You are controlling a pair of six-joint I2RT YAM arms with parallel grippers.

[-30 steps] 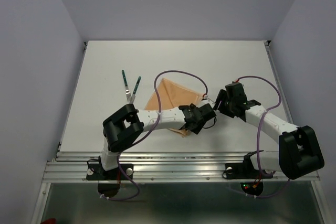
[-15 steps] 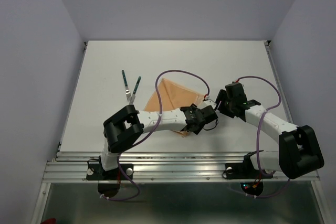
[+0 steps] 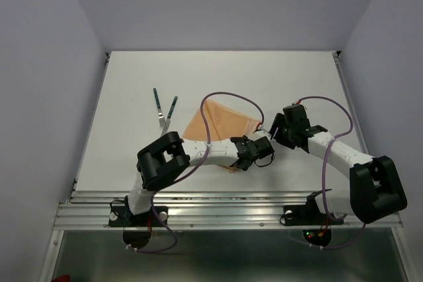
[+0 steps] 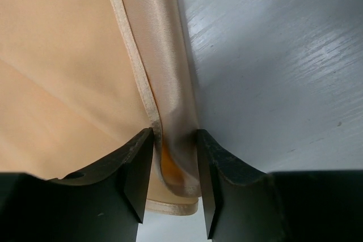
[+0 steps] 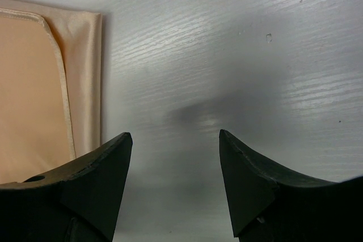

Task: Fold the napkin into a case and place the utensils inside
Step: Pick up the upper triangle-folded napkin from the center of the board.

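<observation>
The peach-tan napkin (image 3: 218, 120) lies folded on the white table, its hemmed edge running up the left wrist view (image 4: 62, 55). My left gripper (image 3: 259, 150) sits low at the napkin's near right edge. Its two black fingers stand on either side of a raised fold of cloth (image 4: 174, 162), but it is not yet shut on the napkin. My right gripper (image 3: 277, 128) hovers just right of the napkin's right corner (image 5: 34, 94), open (image 5: 174, 140), with only bare table between its fingers. Two utensils with dark green handles (image 3: 157, 102) (image 3: 172, 107) lie left of the napkin, their metal ends toward me.
The white table (image 3: 297, 84) stretches behind and to the right of the napkin. A raised rail runs along its left edge (image 3: 92, 130), and a metal frame (image 3: 218, 212) holding the arm bases crosses the front. Purple cables loop over both arms.
My left gripper's jaws have narrowed around the napkin's folded edge, and the left arm has shifted slightly right. The right arm has stayed almost still, jaws wide.
</observation>
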